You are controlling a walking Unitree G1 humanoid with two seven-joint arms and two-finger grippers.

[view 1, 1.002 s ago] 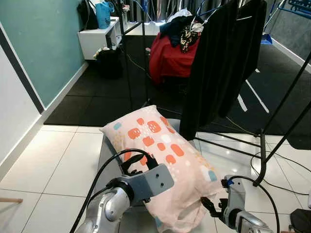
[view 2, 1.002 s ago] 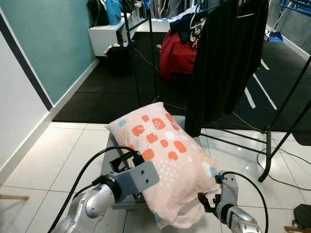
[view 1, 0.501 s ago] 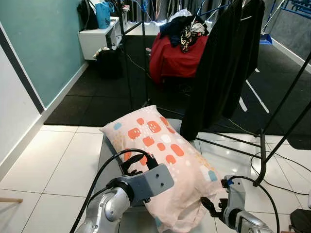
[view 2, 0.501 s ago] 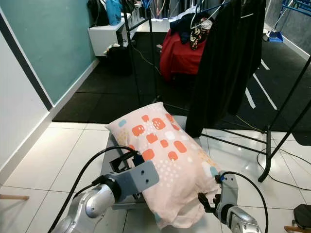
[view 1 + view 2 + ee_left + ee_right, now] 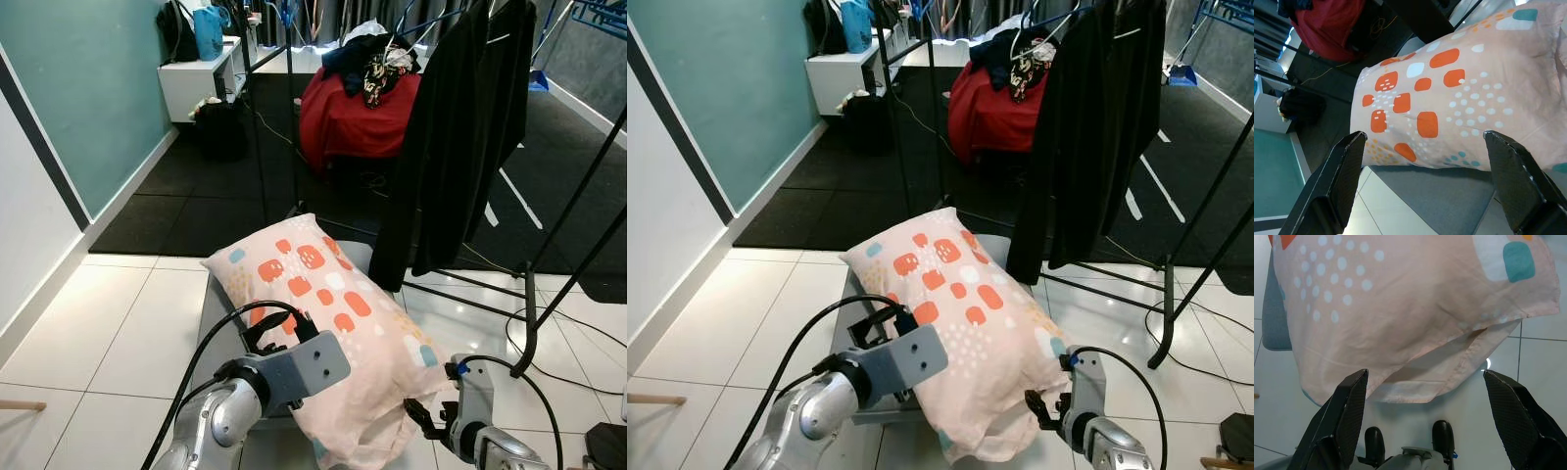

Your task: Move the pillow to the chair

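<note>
Left wrist view: pillow (image 5: 328,313) rests on chair (image 5: 1449,200) | left end effector (image 5: 1425,142) released, right end effector (image 5: 1425,396) released | advice: retreat without dragging fabric

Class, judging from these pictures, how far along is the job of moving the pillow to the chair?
Done: the pink pillow with orange patches already lies on the grey chair seat, its near end overhanging the white tiled floor. In hand: nothing; the left gripper and right gripper are both open beside the pillow. Left: apparently only drawing the arms away.
</note>
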